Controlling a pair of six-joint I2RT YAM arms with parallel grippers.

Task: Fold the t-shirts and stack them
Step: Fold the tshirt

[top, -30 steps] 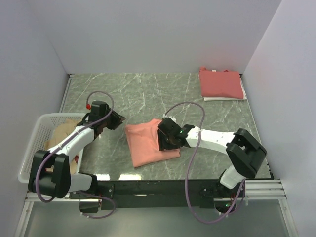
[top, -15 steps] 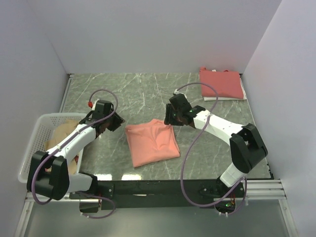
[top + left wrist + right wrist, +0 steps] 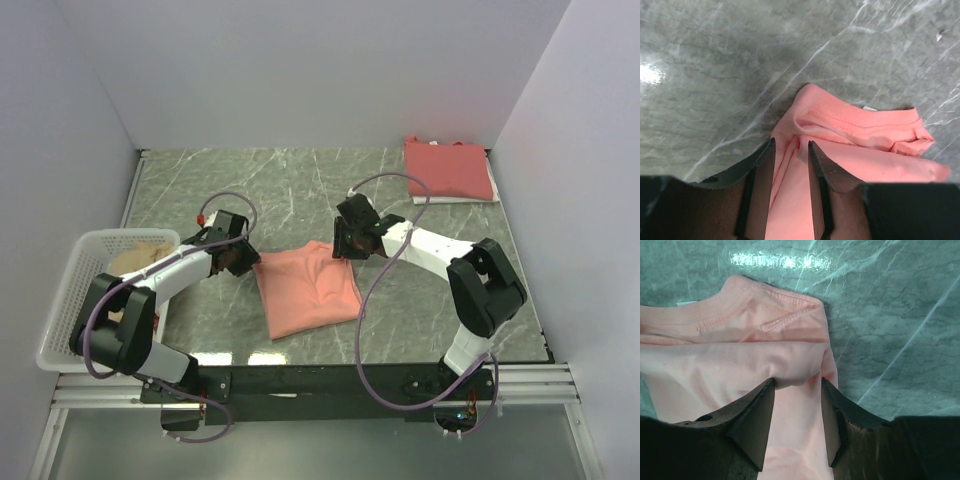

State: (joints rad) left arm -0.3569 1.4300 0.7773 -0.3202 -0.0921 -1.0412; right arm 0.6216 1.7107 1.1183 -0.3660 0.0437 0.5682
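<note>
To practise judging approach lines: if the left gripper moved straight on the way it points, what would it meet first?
The folded salmon-orange cloth t-shirt: its hemmed corner lies right ahead of the left gripper, a ridge seemingly between its open jaws; depth unclear.

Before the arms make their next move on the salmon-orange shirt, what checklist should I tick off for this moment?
1. Left gripper at the far left corner of the folded salmon-orange cloth t-shirt: ok.
2. Right gripper at the shirt's far right corner: ok.
3. Both grips closed on cloth: not ok; in each wrist view the jaws stand apart with fabric between them.
4. Shirt folded and lying on the green marble-patterned table: ok, slightly wrinkled.
5. Folded coral-red t-shirt at the far right corner, nothing on top of it: ok.
6. Pale tan t-shirt inside the white plastic lattice basket: ok.
</note>
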